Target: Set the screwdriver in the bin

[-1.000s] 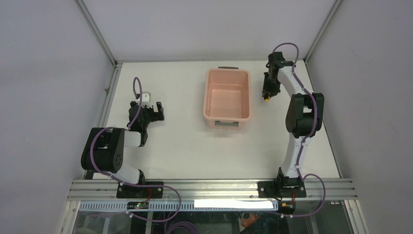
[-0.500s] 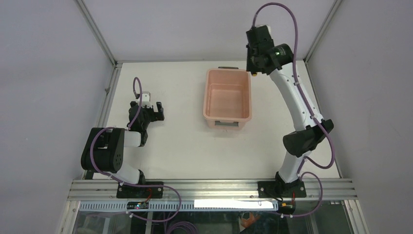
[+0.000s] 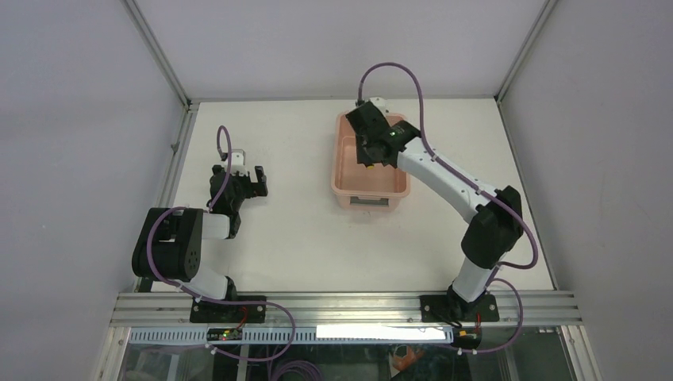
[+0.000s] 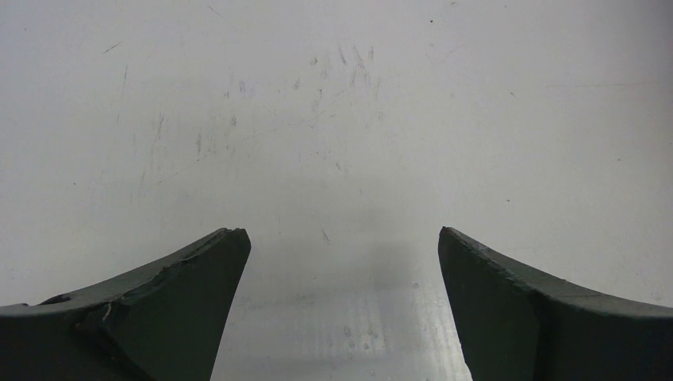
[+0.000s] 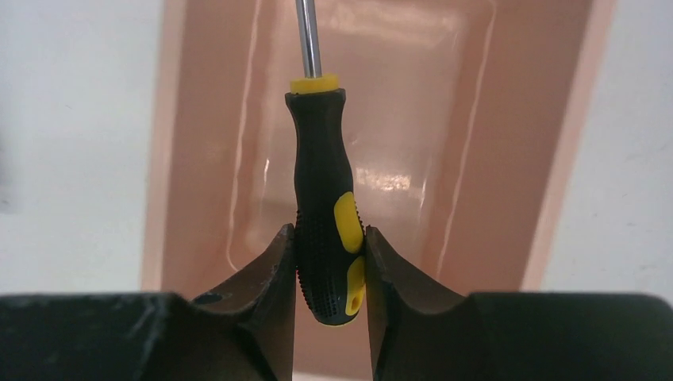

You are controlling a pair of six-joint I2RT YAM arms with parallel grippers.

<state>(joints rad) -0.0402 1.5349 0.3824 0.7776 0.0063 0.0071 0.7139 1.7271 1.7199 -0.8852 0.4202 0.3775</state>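
The salmon-pink bin (image 3: 349, 186) stands at the table's far middle; it fills the right wrist view (image 5: 508, 159). My right gripper (image 3: 370, 155) hangs over the bin's inside and is shut on the screwdriver (image 5: 325, 198), gripping the black-and-yellow handle near its butt end, with the metal shaft pointing away over the bin floor. In the top view only a yellow speck of the screwdriver (image 3: 370, 166) shows under the gripper. My right gripper (image 5: 329, 270) holds it above the bin floor. My left gripper (image 3: 246, 178) is open and empty, low over the table at the left (image 4: 341, 262).
The bin has a dark handle (image 3: 371, 110) at its far end and a grey one (image 3: 370, 205) at its near end. Metal frame rails (image 3: 167, 175) run along the table's left and right sides. The white tabletop (image 3: 317, 238) lies between the arms.
My right arm has swung left and down from above the bin's far right corner to over the bin's inside, carrying the screwdriver. The left arm has not moved.
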